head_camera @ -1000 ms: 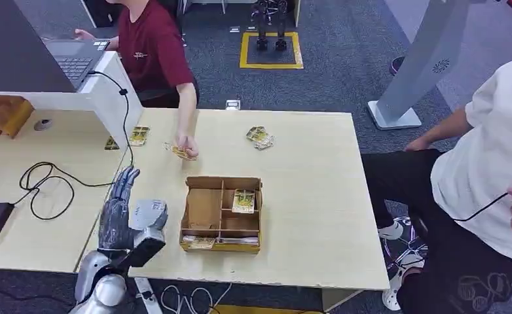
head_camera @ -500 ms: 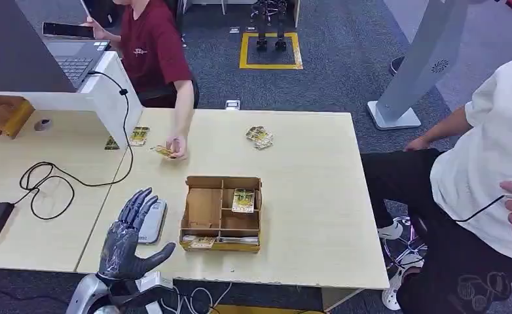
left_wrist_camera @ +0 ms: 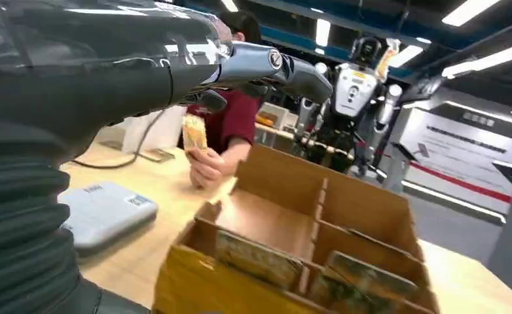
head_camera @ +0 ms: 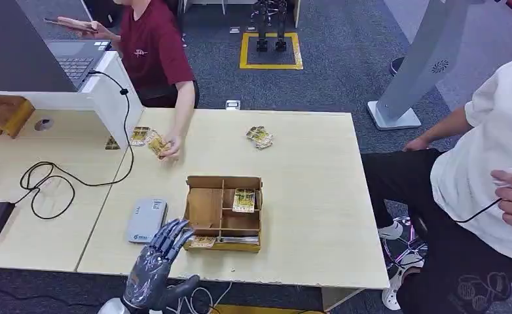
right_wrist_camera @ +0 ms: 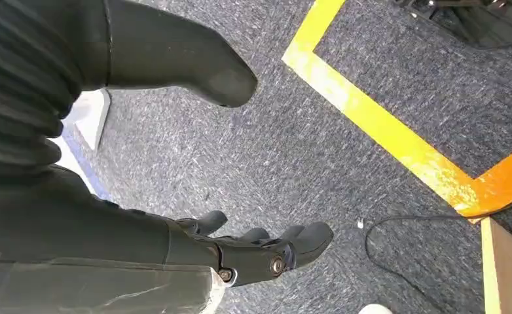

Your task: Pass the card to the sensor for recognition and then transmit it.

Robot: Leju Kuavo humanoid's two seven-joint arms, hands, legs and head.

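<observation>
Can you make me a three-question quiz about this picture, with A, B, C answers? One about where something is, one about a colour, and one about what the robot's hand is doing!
1. Where is the grey sensor?
A. On the table, beside the cardboard box
B. Inside the box
C. On the floor

2. What colour is the shirt of the person holding cards at the table's far side?
A. White
B. Dark red
C. Blue

3. What is the robot's left hand doing?
A. Holding a card
B. Pressing on the sensor
C. Holding nothing, fingers spread

Answers:
1 A, the sensor lies flat on the table just next to the box.
2 B, the shirt is dark red.
3 C, its fingers are apart near the box's front edge with nothing in them.
</observation>
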